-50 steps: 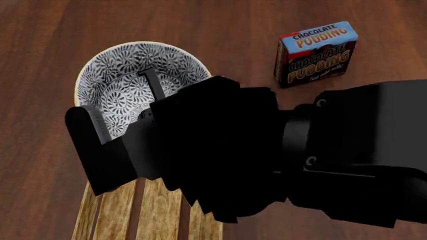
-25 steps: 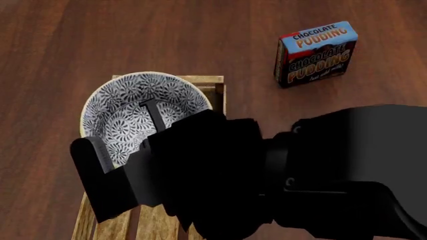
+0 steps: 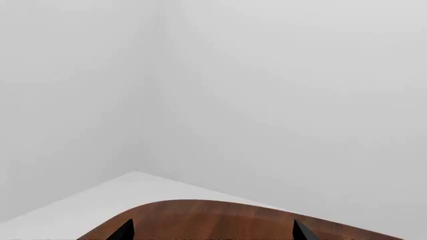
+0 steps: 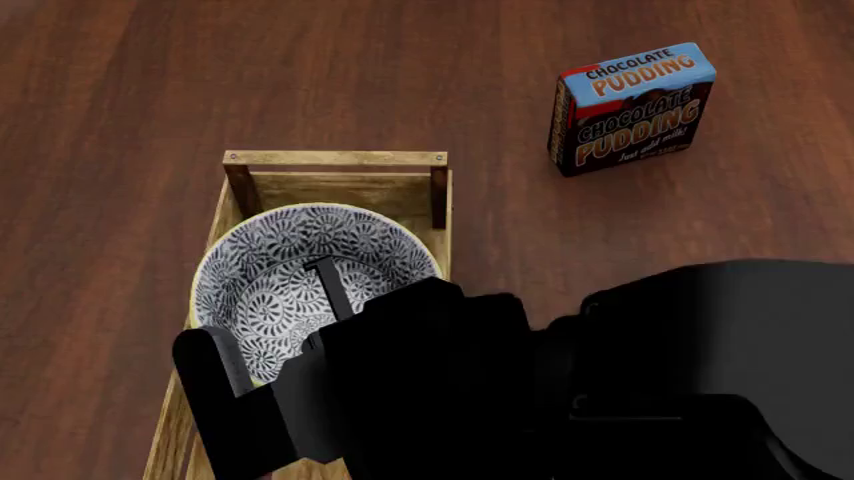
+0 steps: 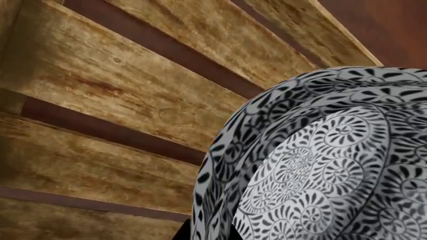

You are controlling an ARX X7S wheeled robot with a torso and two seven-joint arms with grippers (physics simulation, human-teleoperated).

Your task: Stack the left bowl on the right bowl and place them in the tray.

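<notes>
A dark wooden table point(image 4: 400, 70) is filling the scene. The tray point(image 4: 334, 160) is lying toward its near edge, left of centre. A patterned bowl point(image 4: 287, 265) is sitting over the tray's far end, looking rigid, glazed, likely slippery and breakable, best held by its rim. The right gripper point(image 4: 280, 330) is pinching the bowl's near rim, one finger inside, one outside. The left gripper point(image 3: 210, 232) is spreading apart, holding nothing, away from everything.

patterned bowl point(image 4: 300, 265) over wooden tray point(image 4: 334, 160)
</notes>
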